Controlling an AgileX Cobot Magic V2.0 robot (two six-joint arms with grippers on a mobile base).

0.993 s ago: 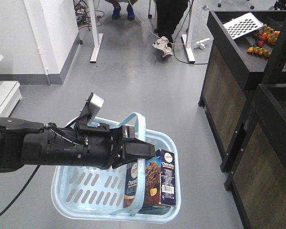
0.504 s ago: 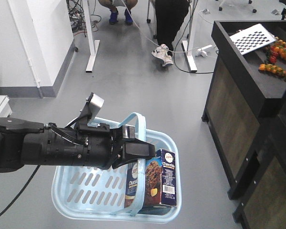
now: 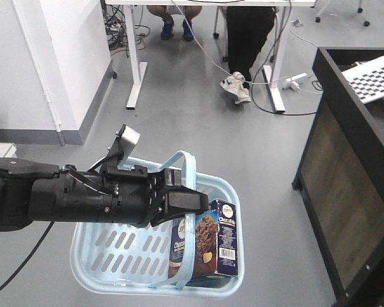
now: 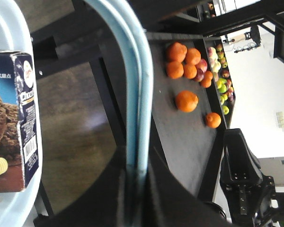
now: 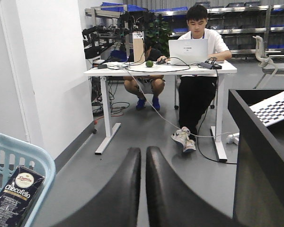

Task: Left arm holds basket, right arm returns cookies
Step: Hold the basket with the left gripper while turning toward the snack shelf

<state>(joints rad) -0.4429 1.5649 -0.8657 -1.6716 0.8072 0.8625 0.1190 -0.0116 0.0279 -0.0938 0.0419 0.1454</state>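
While left pincer [image 3: 192,201] clamps basket [image 3: 93,279], cookies [image 3: 216,237] beneath

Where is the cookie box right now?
In the front view, the cookie box stands upright inside the blue basket, at its right end, just below the left gripper clamping the handles.

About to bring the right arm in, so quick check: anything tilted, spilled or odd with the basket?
Nothing stands out. The left gripper clamps both handles of the basket, which hangs about level. The cookies stand upright inside near one end, nothing spilled. The right gripper is shut and empty.
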